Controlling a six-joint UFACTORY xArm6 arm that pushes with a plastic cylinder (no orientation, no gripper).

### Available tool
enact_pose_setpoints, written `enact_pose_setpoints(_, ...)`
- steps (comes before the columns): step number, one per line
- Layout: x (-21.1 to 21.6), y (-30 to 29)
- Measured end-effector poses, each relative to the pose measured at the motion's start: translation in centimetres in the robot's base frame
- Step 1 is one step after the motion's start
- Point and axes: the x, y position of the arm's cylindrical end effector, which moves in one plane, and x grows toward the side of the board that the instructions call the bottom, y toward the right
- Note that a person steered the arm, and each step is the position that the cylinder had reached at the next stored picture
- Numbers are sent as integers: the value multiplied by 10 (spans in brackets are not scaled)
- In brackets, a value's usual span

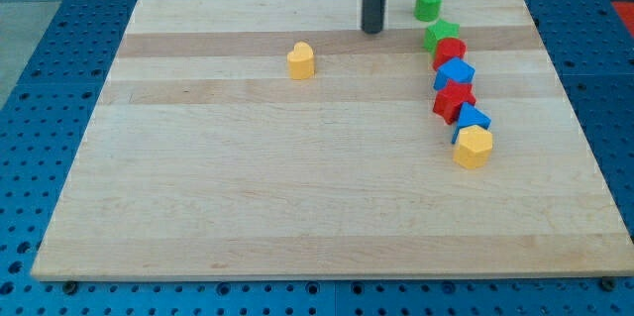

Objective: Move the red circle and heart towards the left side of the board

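My tip (372, 30) rests on the board near the view's top, left of a column of blocks on the view's right. The red circle (449, 52) lies about 75 pixels to the tip's right and slightly lower, touching a green star (442, 33) above and a blue block (455, 73) below. A second red block (454, 100), its shape unclear, sits lower in the column. A yellow heart (301, 60) stands alone to the tip's lower left.
A green cylinder (428, 3) stands at the top right. A blue block (471, 121) and a yellow hexagon (474, 146) end the column. The wooden board (297, 207) lies on a blue perforated table.
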Motion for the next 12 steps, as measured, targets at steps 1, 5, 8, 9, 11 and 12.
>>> enact_pose_setpoints(1,0,37)
enact_pose_setpoints(5,47,171)
enact_pose_setpoints(8,71,63)
enact_pose_setpoints(9,71,23)
enact_pose_setpoints(11,71,-15)
enact_pose_setpoints(12,74,16)
